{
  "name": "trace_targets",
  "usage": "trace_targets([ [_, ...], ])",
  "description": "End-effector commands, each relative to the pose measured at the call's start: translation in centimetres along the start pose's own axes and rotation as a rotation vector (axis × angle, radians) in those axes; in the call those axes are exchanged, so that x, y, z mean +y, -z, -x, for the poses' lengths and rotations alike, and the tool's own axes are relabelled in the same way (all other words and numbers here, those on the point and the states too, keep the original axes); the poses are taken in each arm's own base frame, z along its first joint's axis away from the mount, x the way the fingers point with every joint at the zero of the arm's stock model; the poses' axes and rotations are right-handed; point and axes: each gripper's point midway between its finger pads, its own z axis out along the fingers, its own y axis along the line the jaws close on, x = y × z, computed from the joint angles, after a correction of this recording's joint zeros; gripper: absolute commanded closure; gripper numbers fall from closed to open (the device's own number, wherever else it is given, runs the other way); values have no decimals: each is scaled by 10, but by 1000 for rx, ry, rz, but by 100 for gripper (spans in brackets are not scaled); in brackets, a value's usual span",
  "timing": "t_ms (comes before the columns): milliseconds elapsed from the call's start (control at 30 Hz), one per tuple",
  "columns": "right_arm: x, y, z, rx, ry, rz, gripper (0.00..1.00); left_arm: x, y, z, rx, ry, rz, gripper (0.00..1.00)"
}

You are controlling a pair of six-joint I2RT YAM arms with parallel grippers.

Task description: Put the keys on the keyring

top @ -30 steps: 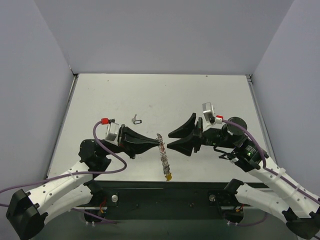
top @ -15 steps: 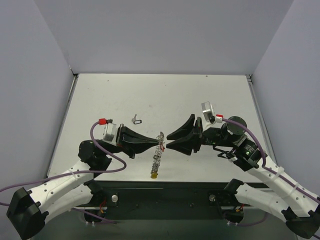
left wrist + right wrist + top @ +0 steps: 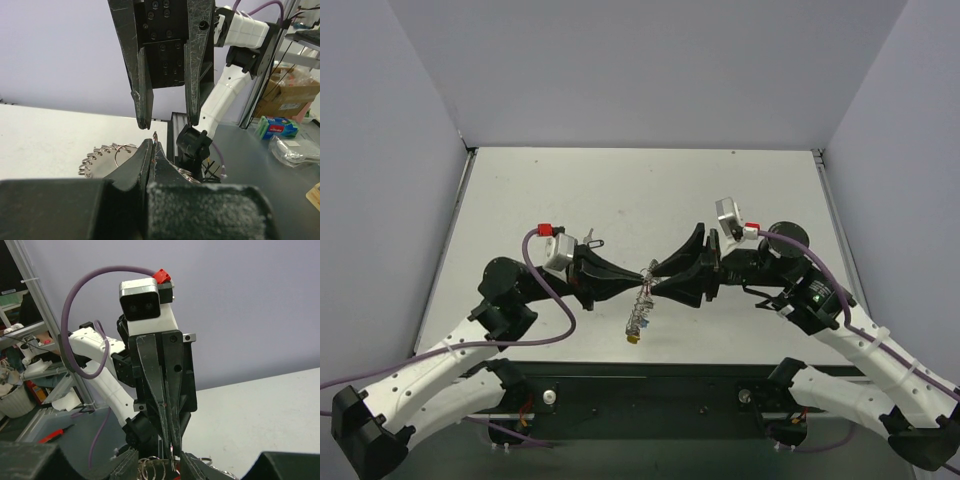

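The keyring [image 3: 639, 312] hangs above the table [image 3: 740, 190] as a strip of small silver pieces with a yellow tag at its low end. My left gripper [image 3: 645, 277] is shut on its thin wire at the top; in the left wrist view the wire pokes out between the closed fingertips [image 3: 150, 148] and the fringe [image 3: 100, 159] hangs to the left. My right gripper [image 3: 659, 281] faces it tip to tip, open. In the right wrist view its jaws stand either side of the small rings [image 3: 152, 467]. One of the keys [image 3: 592, 240] lies on the table behind my left wrist.
Grey walls close the table at the back and on both sides. The two arms meet over the near middle of the table. A dark ledge runs along the near edge by the arm bases [image 3: 650, 390].
Both grippers have stayed almost where they were. The hanging keyring has swung from lower right to lower left.
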Motion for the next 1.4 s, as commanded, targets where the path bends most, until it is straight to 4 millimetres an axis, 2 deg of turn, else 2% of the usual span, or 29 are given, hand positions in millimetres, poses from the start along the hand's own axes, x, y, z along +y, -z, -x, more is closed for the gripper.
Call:
trace_targets([
  [0, 5, 2, 14, -10, 71, 21, 61, -6, 0, 22, -12, -78, 8, 100],
  [200, 5, 1, 13, -13, 71, 23, 63, -5, 2, 22, -41, -78, 11, 100],
  [233, 7, 1, 13, -13, 70, 32, 68, -7, 2, 25, -59, -73, 9, 100],
  [267, 8, 1, 14, -16, 73, 39, 79, -7, 3, 24, -72, -68, 7, 100],
  [333, 9, 1, 14, -17, 69, 46, 83, -9, 6, 27, -134, -76, 1, 100],
  [467, 10, 1, 15, -26, 67, 51, 81, -17, 11, 39, -242, -101, -30, 100],
  [633, 15, 0, 19, -57, 65, 79, 78, -21, 12, 38, -276, -81, -63, 100],
  [767, 16, -3, 17, -53, 49, 104, 78, -27, 14, 46, -328, -94, -88, 100],
  [1367, 22, -7, 22, -88, 29, 147, 73, -27, 14, 48, -339, -85, -90, 100],
])
